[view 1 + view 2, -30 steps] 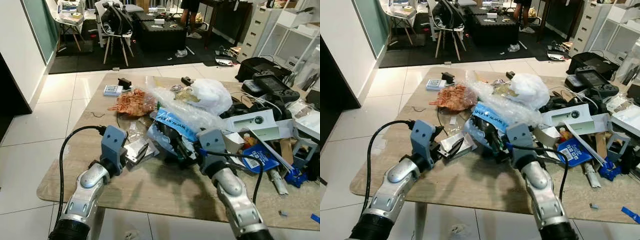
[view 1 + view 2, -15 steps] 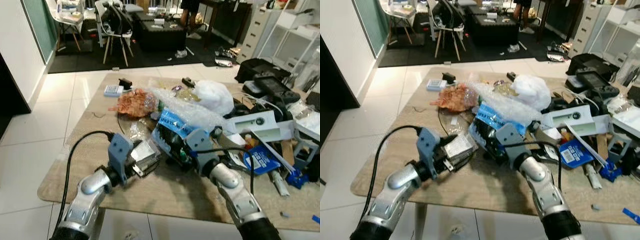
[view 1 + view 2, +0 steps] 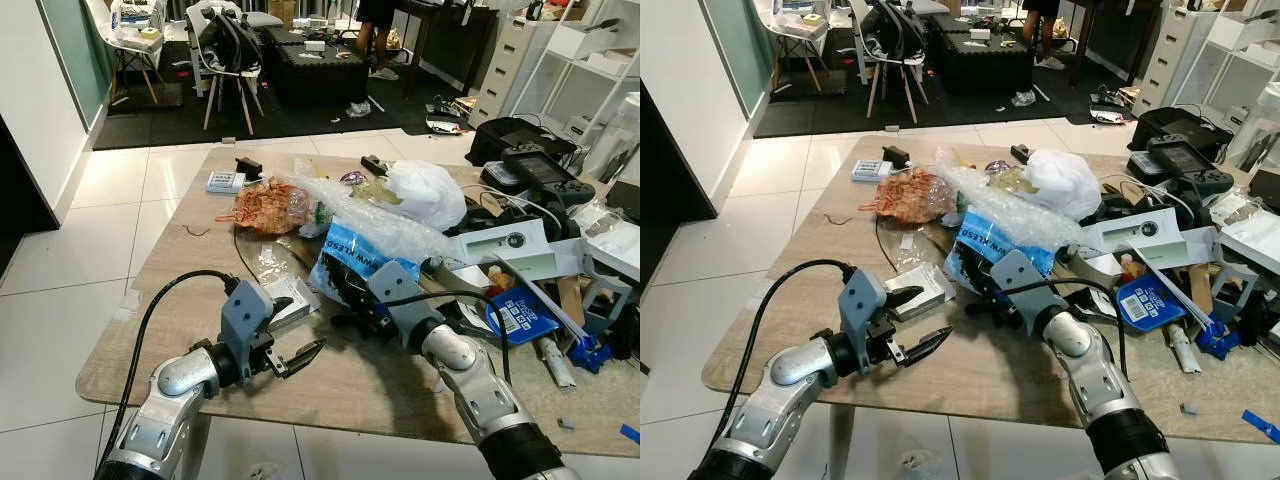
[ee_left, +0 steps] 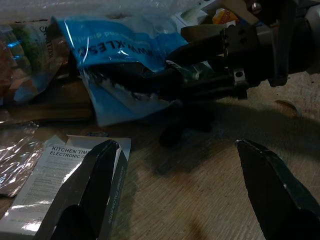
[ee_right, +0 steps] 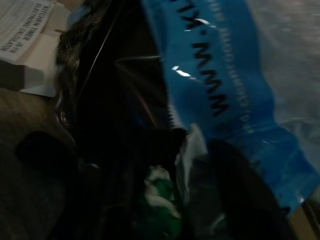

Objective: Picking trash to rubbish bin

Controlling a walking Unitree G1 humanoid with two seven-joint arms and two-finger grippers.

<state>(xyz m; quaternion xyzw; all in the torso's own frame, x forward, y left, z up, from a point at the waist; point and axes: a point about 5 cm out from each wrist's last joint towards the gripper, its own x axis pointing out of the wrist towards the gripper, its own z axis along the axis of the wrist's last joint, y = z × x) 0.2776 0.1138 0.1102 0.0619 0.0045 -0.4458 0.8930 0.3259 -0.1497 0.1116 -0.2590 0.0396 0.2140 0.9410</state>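
Left wrist view: the left gripper (image 4: 177, 192) has its two black fingers (image 4: 87, 192) spread wide apart with nothing between them, hovering just over the wooden table (image 4: 200, 200). A white box (image 4: 60, 175) printed "KITCHEN TIM…" lies on the table right under and beside one finger. Ahead of the fingertips lies a blue bag (image 4: 120, 65) with black lettering, and the right gripper's fingers reach into its dark open mouth from the side of the other finger.

In the head views, the left gripper (image 3: 295, 358) sits near the table's front edge, its fingers pointing toward the right arm. The box (image 3: 285, 300) lies just beyond it. The right gripper (image 3: 352, 308) is pushed against the lower end of the blue bag (image 3: 360, 262), well ahead of the left fingertips. In the right wrist view the fingers (image 5: 130, 150) are deep in the dark crumpled plastic at the bag's (image 5: 225, 85) mouth, with a bit of green and white wrapper between them; they seem pressed on the bag's plastic, but the shade is too heavy to tell whether they are clamped on it.

Beyond the bag, away from both grippers, lie clear bubble wrap (image 3: 380, 215), a white plastic bag (image 3: 425, 190) and an orange snack packet (image 3: 265, 205). To the right arm's outer side the table is piled with boxes and cables (image 3: 530, 260).
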